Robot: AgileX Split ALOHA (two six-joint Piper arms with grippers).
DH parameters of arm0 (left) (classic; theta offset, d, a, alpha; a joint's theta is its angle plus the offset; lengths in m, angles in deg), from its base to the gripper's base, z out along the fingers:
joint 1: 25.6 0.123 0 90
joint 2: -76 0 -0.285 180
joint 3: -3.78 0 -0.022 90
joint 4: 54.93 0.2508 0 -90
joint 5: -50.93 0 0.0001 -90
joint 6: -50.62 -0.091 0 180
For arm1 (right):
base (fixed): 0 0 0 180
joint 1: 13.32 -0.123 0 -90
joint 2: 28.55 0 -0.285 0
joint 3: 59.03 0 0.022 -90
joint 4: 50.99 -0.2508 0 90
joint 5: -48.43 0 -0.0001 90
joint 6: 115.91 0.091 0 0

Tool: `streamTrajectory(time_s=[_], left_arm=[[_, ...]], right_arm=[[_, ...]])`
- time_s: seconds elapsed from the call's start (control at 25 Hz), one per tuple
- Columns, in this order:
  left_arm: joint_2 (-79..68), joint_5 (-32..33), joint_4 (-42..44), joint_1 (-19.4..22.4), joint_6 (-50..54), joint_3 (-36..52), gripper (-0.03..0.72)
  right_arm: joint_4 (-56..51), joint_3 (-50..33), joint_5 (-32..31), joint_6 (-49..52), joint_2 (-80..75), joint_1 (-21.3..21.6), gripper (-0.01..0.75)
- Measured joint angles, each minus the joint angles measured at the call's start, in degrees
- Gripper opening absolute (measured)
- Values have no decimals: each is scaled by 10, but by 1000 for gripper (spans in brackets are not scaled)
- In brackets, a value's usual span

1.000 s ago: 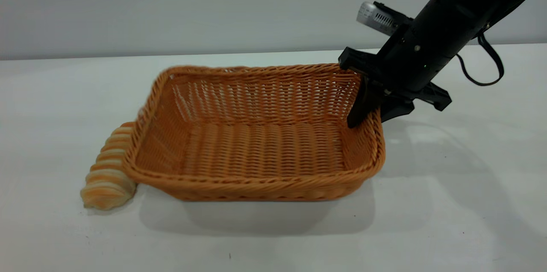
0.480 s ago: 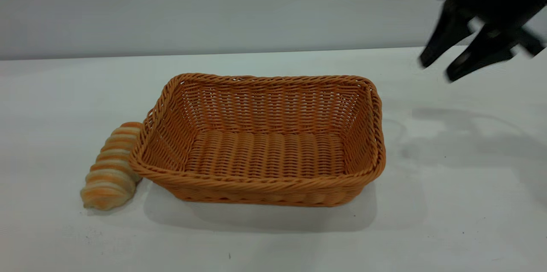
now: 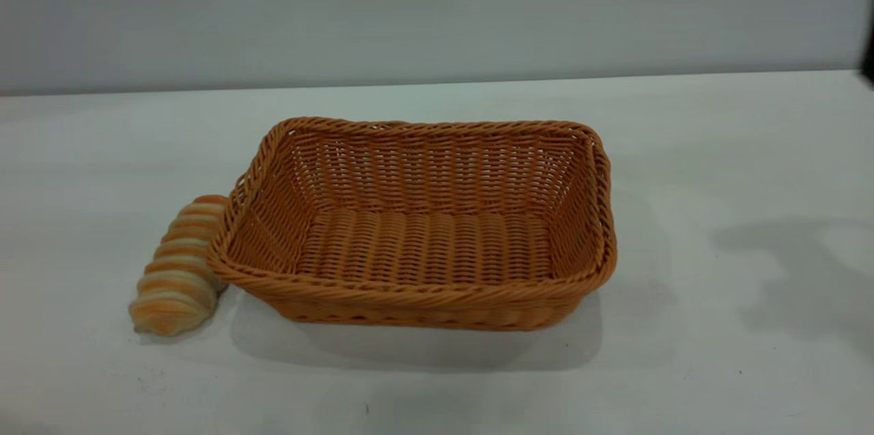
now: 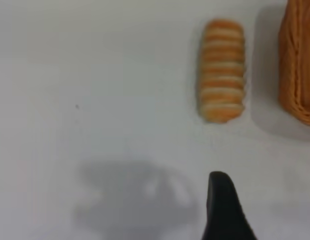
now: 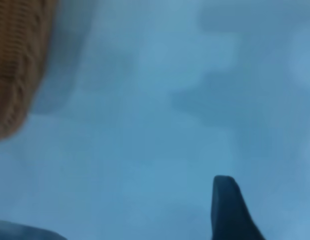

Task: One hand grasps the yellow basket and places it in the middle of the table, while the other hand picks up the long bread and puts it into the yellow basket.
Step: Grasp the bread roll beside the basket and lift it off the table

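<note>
The yellow basket (image 3: 416, 298) stands flat and empty in the middle of the white table (image 3: 717, 148). The long bread (image 3: 176, 271) lies on the table beside the basket's left end. My left gripper (image 4: 267, 210) is open and empty, hovering above bare table short of the bread (image 4: 221, 70), with the basket's edge (image 4: 297, 60) beside the bread. It does not show in the exterior view. My right gripper (image 5: 269, 210) is open and empty above bare table, away from the basket's corner (image 5: 17, 65). Only a black sliver of the right arm (image 3: 868, 59) shows at the exterior view's right edge.
A grey wall runs behind the table's far edge (image 3: 437, 85). The right arm's shadow (image 3: 792, 271) lies on the table to the right of the basket. A few tiny dark specks dot the front of the table.
My right gripper let go of the basket's right rim, rose and drew off to the right, almost out of the exterior view. The basket settled flat. The bread has not moved.
</note>
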Motion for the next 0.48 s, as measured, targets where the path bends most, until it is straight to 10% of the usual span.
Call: streamTrajectory(time_s=[0.48], left_arm=[[-380, -228, -71, 0, -18, -12, 476]], right_arm=[[-1, -57, 12, 5, 111, 0, 436]])
